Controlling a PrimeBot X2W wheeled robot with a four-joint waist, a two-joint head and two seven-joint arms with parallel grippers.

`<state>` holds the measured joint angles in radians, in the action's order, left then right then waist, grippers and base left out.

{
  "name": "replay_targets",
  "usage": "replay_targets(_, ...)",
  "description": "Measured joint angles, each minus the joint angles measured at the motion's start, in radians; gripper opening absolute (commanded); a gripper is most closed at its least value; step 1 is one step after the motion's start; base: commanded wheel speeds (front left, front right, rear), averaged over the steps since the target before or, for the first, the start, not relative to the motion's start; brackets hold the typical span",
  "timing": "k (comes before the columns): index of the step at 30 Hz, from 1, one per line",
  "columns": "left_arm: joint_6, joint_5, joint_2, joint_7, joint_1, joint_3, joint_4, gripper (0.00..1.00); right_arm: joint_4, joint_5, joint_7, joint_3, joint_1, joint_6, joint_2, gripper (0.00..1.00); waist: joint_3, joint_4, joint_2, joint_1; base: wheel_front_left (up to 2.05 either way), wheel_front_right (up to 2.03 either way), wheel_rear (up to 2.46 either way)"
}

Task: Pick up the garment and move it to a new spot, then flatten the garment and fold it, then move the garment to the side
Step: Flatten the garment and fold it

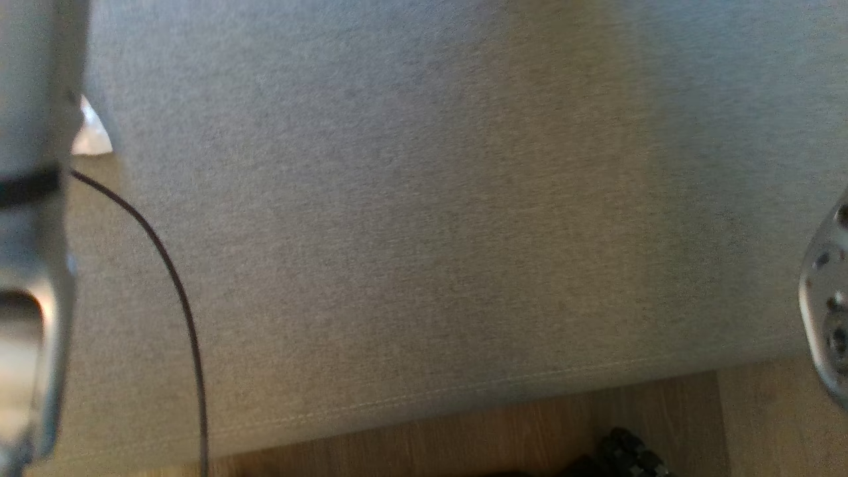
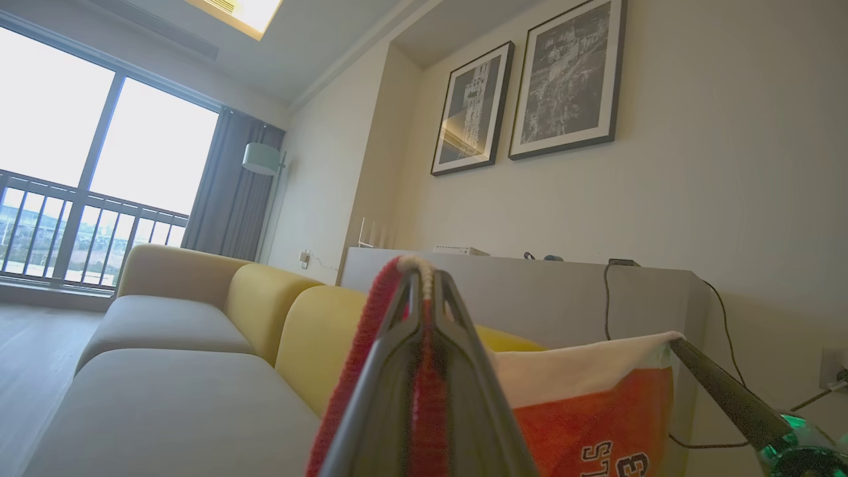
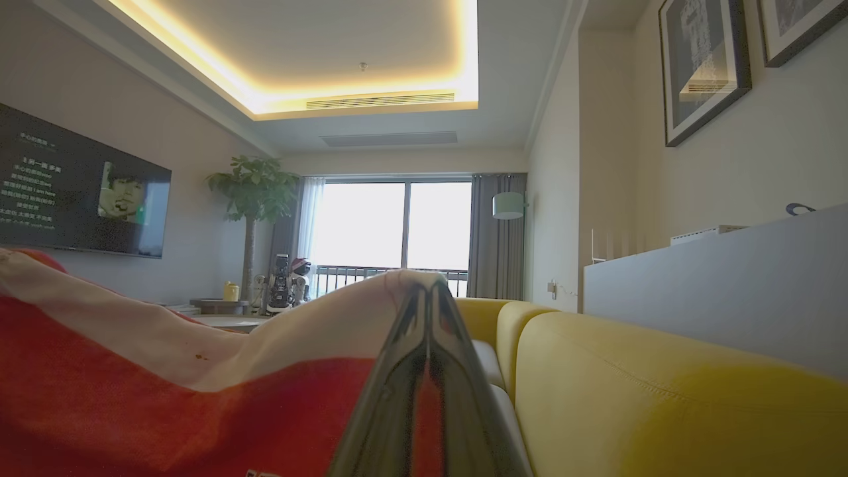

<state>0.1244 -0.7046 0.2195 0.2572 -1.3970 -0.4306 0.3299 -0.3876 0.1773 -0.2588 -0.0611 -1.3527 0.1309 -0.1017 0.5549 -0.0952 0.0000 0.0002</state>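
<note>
Orange-red and white jersey-knit garment [image 2: 596,411] hangs spread between both claws, raised over the grey fabric sofa seat [image 1: 424,199]. Left claw [image 2: 424,278] is clamped on the red ribbed trim. Right claw [image 3: 427,281] is pinched on the white band. Step judged: carry to new spot. Keep the claws level and well apart, then lower together so the bottom hem lands first.

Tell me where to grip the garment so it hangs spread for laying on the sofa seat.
Grip the garment along its top edge, one end each, approaching from the outer sides: left end effector on the red ribbed trim, right end effector on the corner of the white band. Both are shut there, and the cloth spans between them with the orange panel hanging below.
</note>
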Motion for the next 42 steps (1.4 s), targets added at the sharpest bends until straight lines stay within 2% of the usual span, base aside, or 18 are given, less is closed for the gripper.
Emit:
replay_targets(3,0.0,0.027,-0.002,0.001,0.115,-0.005,-0.114,0.0,0.052,-0.001,-0.001,0.009,0.08,0.0,-0.01,0.0,0.027,0.022,0.0,0.0001,0.0,0.0,0.0)
replay_targets(6,0.0,0.044,0.009,0.001,0.316,-0.023,-0.182,0.0,0.064,0.0,-0.001,0.027,0.253,0.0,-0.019,0.0,0.027,0.044,0.0,0.0001,0.0,0.0,0.0)
replay_targets(10,0.0,0.045,0.037,0.001,0.569,-0.055,-0.255,0.0,0.067,0.018,-0.001,0.04,0.501,0.0,-0.022,0.0,-0.004,0.05,0.0,-0.0003,0.0,0.0,0.0)
replay_targets(15,0.0,0.101,0.056,0.0,0.779,-0.075,-0.355,0.0,0.116,0.035,-0.001,0.033,0.742,0.0,-0.025,0.0,-0.054,0.051,0.0001,-0.0003,0.0,0.0,0.0)
replay_targets(24,0.0,0.137,0.054,0.0,1.069,-0.056,-0.473,0.0,0.339,0.054,-0.001,-0.083,1.064,0.0,0.011,0.0,-0.152,0.051,0.0001,-0.0003,0.0,0.0,0.0)
replay_targets(30,0.0,0.14,0.032,0.0,1.169,-0.056,-0.53,0.0,0.514,0.052,0.067,-0.136,1.181,0.0,0.031,0.0,-0.173,0.07,0.0001,-0.0003,0.0,0.0,0.0)
replay_targets(33,0.0,0.108,0.018,0.0,1.183,-0.082,-0.523,0.0,0.545,0.049,0.097,-0.135,1.193,0.0,0.037,0.0,-0.163,0.081,0.0001,-0.0003,0.0,0.0,0.0)
replay_targets(37,0.0,0.03,-0.049,0.0,1.149,-0.108,-0.488,0.0,0.533,0.037,0.122,-0.134,1.139,0.0,0.032,0.0,-0.145,0.114,0.0001,-0.0003,0.0,0.0,0.0)
replay_targets(42,0.0,-0.053,-0.136,0.0,1.062,-0.084,-0.386,0.0,0.424,0.004,0.19,-0.142,0.949,0.0,-0.014,0.0,-0.109,0.156,0.0,-0.0003,0.0,0.0,0.0)
